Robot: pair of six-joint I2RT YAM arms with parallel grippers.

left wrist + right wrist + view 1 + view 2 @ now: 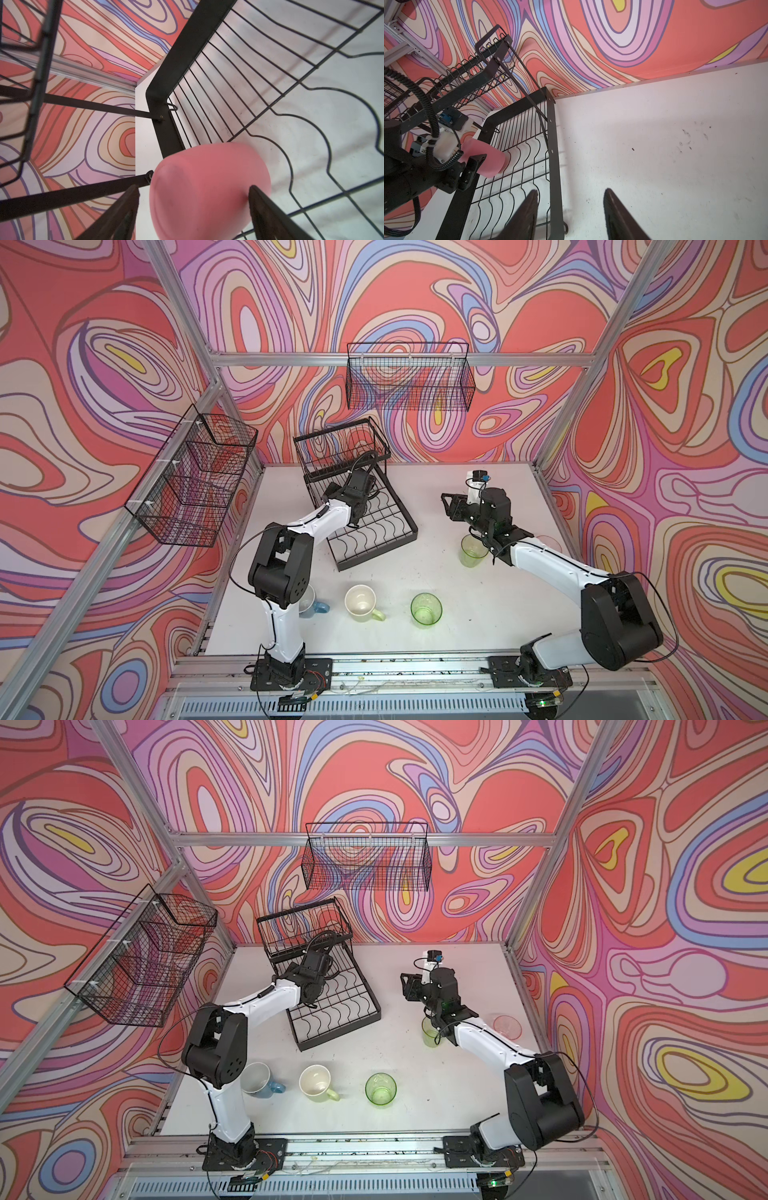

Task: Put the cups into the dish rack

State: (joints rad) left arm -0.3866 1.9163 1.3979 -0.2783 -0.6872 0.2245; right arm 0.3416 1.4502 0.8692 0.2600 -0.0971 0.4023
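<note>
The black wire dish rack (376,552) stands at the back left of the white table. My left gripper (193,187) reaches in under the upper basket (340,443), shut on the opaque pink tumbler (207,182). That tumbler (492,162) lies on its side, low over the lower tray's wavy wires. My right gripper (571,190) hangs open and holds nothing, just right of the rack's edge (449,506). On the table stand a blue mug (311,603), a pale yellow-green mug (361,603), two clear green tumblers (426,610) (471,551) and a clear pink tumbler (507,1026).
Two fine-mesh black baskets hang on the walls, one at the back (409,377) and one on the left (195,477). Aluminium frame posts border the table (419,489). My right forearm passes over the farther green tumbler.
</note>
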